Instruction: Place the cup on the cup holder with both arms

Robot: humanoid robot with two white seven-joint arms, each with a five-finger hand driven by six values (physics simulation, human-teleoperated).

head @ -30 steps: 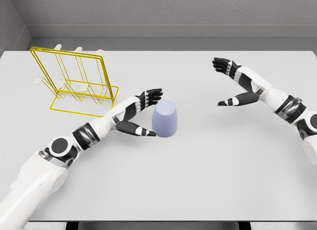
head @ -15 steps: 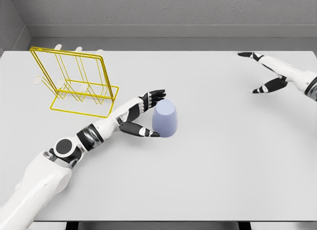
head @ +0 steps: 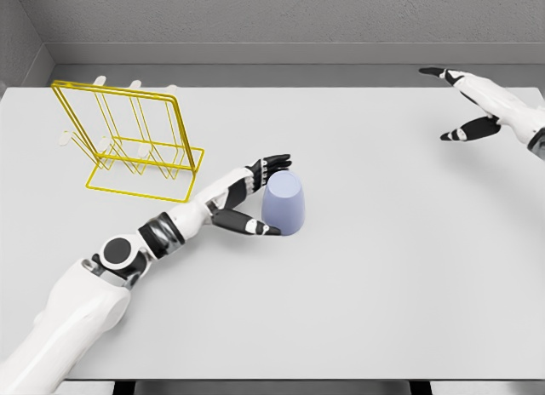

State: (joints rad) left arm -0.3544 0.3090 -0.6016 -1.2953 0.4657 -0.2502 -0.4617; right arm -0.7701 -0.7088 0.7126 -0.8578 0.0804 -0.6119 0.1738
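A pale lavender cup (head: pixel 283 204) stands upside down near the middle of the white table (head: pixel 366 284). My left hand (head: pixel 266 196) reaches it from the left, fingers spread: thumb low at its base, other fingers by its upper rim, wrapping its left side without a closed grip. The yellow wire cup holder (head: pixel 128 140) with white-tipped pegs stands at the back left, apart from the cup. My right hand (head: pixel 460 101) hovers open at the far right edge, well away from the cup.
A grey wall runs behind the table's back edge. The holder's base frame (head: pixel 145 178) lies close to my left forearm (head: pixel 187 214).
My right arm has pulled back from mid-table to the far right corner. The left hand has slid slightly forward around the cup, which has stayed in place.
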